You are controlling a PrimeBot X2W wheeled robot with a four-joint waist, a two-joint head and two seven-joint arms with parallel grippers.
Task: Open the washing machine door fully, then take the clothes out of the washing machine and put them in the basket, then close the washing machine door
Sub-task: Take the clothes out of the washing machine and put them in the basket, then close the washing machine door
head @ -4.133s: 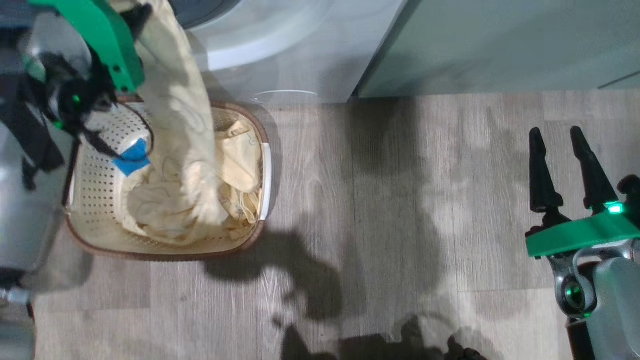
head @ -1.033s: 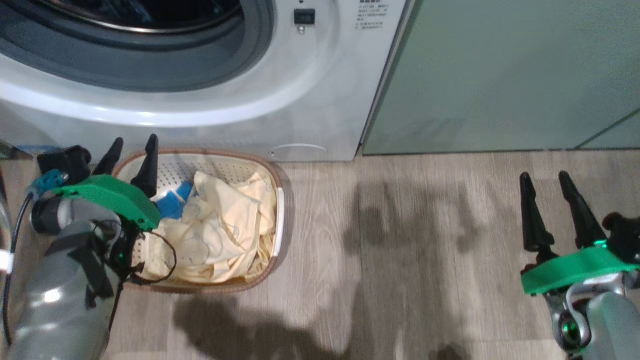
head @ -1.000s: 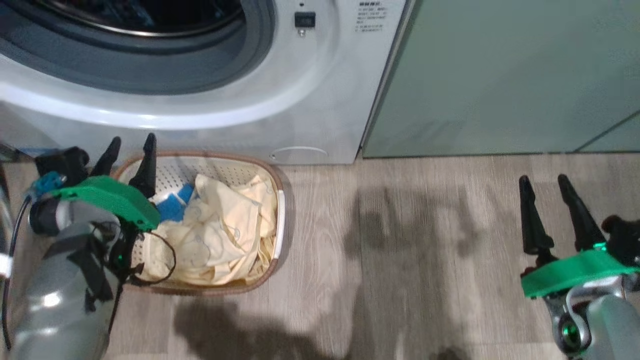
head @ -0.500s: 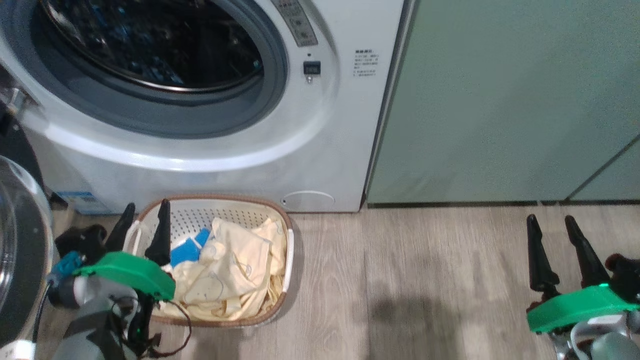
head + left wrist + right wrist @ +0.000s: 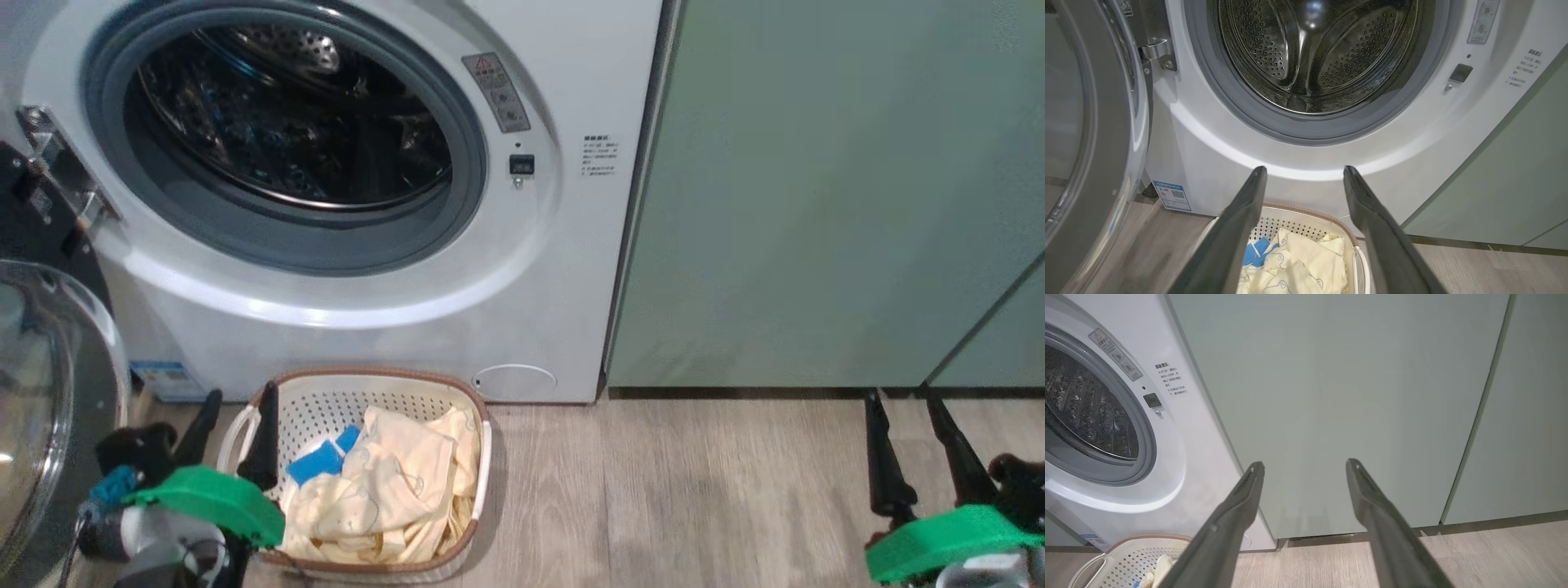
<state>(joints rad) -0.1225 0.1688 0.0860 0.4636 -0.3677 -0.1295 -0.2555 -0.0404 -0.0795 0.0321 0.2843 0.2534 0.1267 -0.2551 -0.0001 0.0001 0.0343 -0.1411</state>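
Head view first: the washing machine (image 5: pixel 522 310) stands with its steel drum (image 5: pixel 310 139) gaping. The washing machine door (image 5: pixel 49 392) hangs swung out at far left. The basket (image 5: pixel 351 408) sits on the floor (image 5: pixel 694 490) just in front of the machine, the clothes (image 5: pixel 392 506) heaped inside. The left gripper (image 5: pixel 242 390) hovers at the basket's left rim, fingers spread wide on nothing; the right gripper (image 5: pixel 902 398) waits well off to the right, equally wide and empty. Left wrist view: perforated steel all round and no fabric that I can spot, so closing looks like the job. It is best played by pushing the door's free edge through its hinge arc until it latches, clear of the basket. Right wrist view: two green cabinet doors (image 5: pixel 1331 396). Tally: one machine, one door, one basket, and a heap of garments I can't separate, one with blue patches.
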